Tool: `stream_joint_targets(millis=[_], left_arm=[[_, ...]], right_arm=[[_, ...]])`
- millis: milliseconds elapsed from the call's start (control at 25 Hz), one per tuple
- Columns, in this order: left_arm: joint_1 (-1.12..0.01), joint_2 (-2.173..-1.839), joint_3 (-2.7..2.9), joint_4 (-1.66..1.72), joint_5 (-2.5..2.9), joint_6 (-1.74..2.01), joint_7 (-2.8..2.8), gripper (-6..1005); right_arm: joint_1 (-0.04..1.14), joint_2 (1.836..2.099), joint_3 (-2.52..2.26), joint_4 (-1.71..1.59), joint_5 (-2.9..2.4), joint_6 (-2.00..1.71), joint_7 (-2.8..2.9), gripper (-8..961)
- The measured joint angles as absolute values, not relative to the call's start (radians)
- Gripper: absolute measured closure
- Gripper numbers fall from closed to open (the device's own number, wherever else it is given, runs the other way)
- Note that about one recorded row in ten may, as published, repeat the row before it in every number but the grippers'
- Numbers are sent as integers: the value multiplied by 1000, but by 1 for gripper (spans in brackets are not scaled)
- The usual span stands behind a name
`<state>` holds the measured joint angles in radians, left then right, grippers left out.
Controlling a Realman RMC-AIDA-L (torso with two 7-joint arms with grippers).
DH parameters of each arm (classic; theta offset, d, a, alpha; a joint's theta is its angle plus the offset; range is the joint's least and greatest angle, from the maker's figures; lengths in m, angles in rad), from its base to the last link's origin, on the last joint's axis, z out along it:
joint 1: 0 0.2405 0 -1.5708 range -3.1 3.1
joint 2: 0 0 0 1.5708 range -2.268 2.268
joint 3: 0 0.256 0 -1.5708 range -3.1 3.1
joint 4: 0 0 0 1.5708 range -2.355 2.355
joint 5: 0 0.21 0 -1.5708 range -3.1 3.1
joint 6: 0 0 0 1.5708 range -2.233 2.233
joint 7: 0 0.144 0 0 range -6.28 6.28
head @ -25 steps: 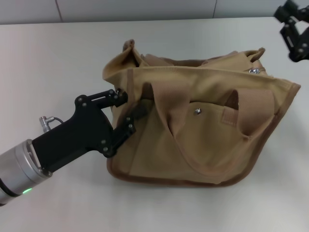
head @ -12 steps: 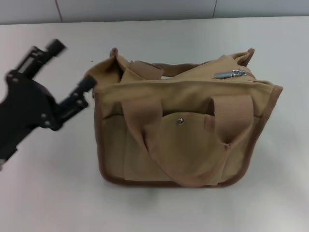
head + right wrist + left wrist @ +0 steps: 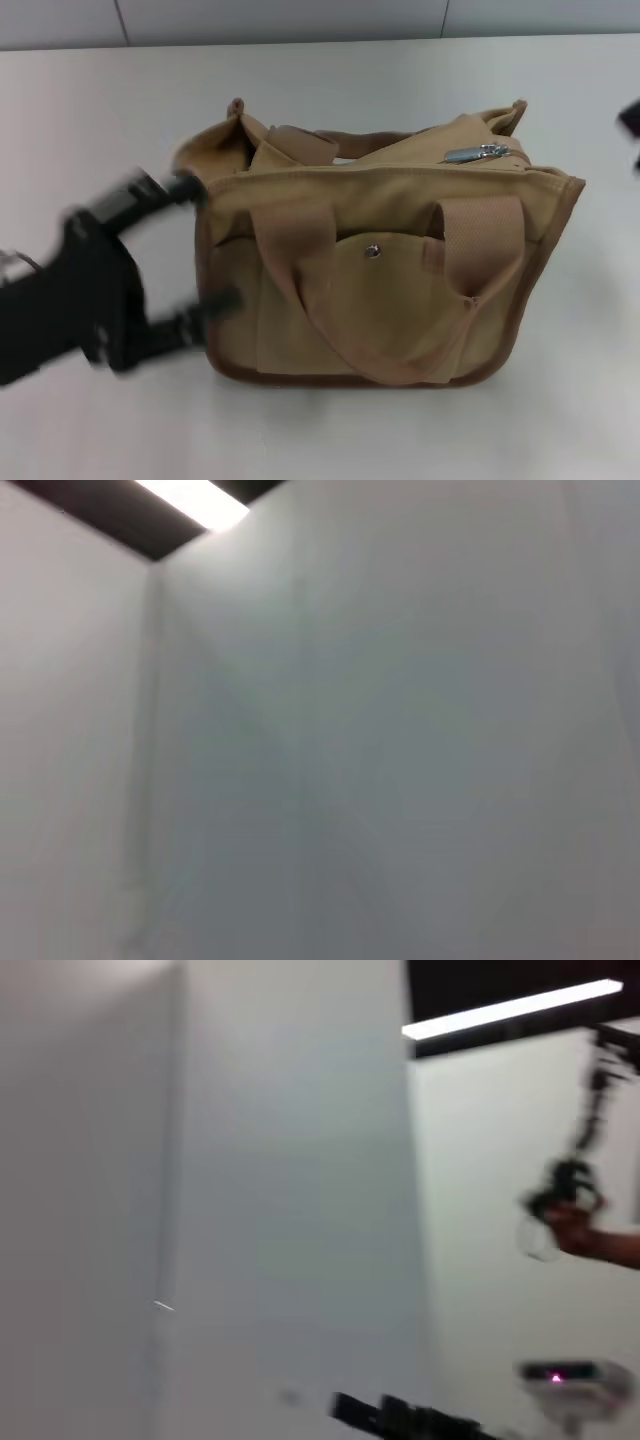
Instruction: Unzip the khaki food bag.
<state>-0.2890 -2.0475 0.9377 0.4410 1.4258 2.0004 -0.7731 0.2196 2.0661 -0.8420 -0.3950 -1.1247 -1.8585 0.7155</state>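
The khaki food bag (image 3: 380, 280) stands upright in the middle of the white table, front pocket and metal snap (image 3: 372, 250) facing me. One looped webbing handle hangs down the front. The silver zipper pull (image 3: 478, 153) lies at the right end of the top. My left gripper (image 3: 209, 243), blurred by motion, is open at the bag's left end, one finger (image 3: 185, 187) near the top corner and the other (image 3: 215, 303) lower down. Only a dark sliver of my right gripper (image 3: 631, 120) shows at the right edge. Both wrist views show mostly walls and ceiling lights.
The white table (image 3: 100, 120) reaches to a grey wall strip at the back. Bare table surface lies around the bag on all sides.
The left gripper has risen and opened at the bag's left end. The bag has stayed put for half a second. The right gripper's edge has come into view at the right.
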Motion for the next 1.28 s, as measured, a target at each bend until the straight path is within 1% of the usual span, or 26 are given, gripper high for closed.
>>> stream_joint_targets(millis=[80, 160, 240, 320, 360, 560, 640, 1280], left_arm=[[-296, -2034, 1034, 464, 1464, 1989, -792, 166], [-308, -2028, 1059, 467, 1508, 1980, -806, 167], [-323, -2028, 1058, 467, 1585, 1964, -824, 169], [-327, -2030, 1052, 467, 1620, 1945, -832, 170], [-327, -2031, 1049, 468, 1632, 1929, -836, 170], [-316, -2030, 1049, 474, 1634, 1914, -837, 170], [-314, -2028, 1049, 475, 1634, 1912, -838, 170], [-304, -2027, 1041, 476, 1635, 1910, -833, 170]], right_arm=[[206, 2051, -842, -439, -1273, -1927, 745, 241], [209, 2038, -838, -470, -1422, -1988, 789, 241], [222, 2029, -837, -489, -1536, -2022, 851, 241], [235, 2028, -839, -507, -1623, -2030, 904, 242], [243, 2032, -840, -517, -1665, -2028, 925, 242], [276, 2070, -834, -549, -1795, -1973, 993, 243], [278, 2075, -836, -551, -1797, -1954, 993, 244], [304, 2080, -842, -545, -1795, -1944, 990, 246]])
